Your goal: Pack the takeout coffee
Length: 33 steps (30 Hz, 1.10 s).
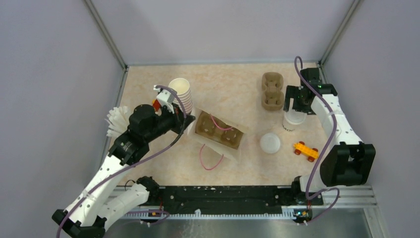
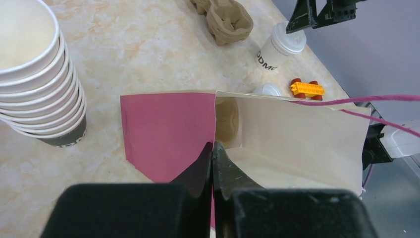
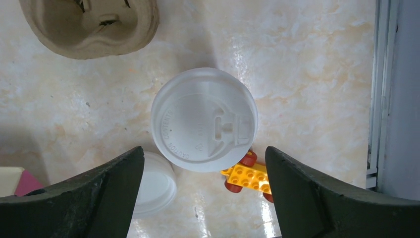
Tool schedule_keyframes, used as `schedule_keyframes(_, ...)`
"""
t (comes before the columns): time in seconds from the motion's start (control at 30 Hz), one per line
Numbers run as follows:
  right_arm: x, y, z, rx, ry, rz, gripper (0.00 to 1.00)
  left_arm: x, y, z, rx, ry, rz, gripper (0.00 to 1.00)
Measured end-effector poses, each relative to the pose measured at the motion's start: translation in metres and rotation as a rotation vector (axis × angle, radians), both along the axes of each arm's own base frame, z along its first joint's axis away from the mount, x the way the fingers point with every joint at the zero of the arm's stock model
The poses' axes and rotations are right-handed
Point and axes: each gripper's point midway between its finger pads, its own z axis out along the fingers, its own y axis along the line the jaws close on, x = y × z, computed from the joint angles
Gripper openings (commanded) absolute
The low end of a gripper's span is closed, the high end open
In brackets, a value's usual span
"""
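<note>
White-lidded takeout coffee (image 3: 204, 120) unpacked at 3 o'clock; right end effector (image 3: 204, 153) open above, left end effector (image 2: 213, 147) pinching paper bag (image 2: 297, 134).

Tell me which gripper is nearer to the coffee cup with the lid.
Right. The right gripper hangs open just above the cup. The left gripper is far across the table, shut on the paper bag edge.

takeout coffee (image 1: 293, 120) beside carrier (image 1: 272, 91) (its right)
</note>
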Motion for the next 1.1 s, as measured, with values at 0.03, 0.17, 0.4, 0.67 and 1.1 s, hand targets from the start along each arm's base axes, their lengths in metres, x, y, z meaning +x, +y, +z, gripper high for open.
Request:
schedule_keyframes(0.03,0.0,-0.001,0.0,-0.004,0.003,0.006,0.9,-0.001,0.0,0.0,0.0,0.0,0.0,0.0)
schedule_keyframes(0.17,-0.001,-0.004,-0.002,-0.018,0.014,0.025,0.9,-0.003,0.001,-0.003,0.004,0.008,-0.004,0.0)
schedule_keyframes(0.4,0.001,-0.009,-0.015,-0.03,0.064,0.057,0.9,-0.005,0.001,-0.006,0.011,0.022,-0.01,0.0)
schedule_keyframes(0.67,0.007,-0.014,-0.021,-0.029,0.071,0.091,0.9,-0.006,0.002,-0.008,0.016,0.028,-0.011,0.0)
schedule_keyframes(1.1,0.026,-0.011,0.016,-0.023,0.0,0.118,0.9,-0.007,0.002,-0.011,0.03,0.034,-0.013,0.0)
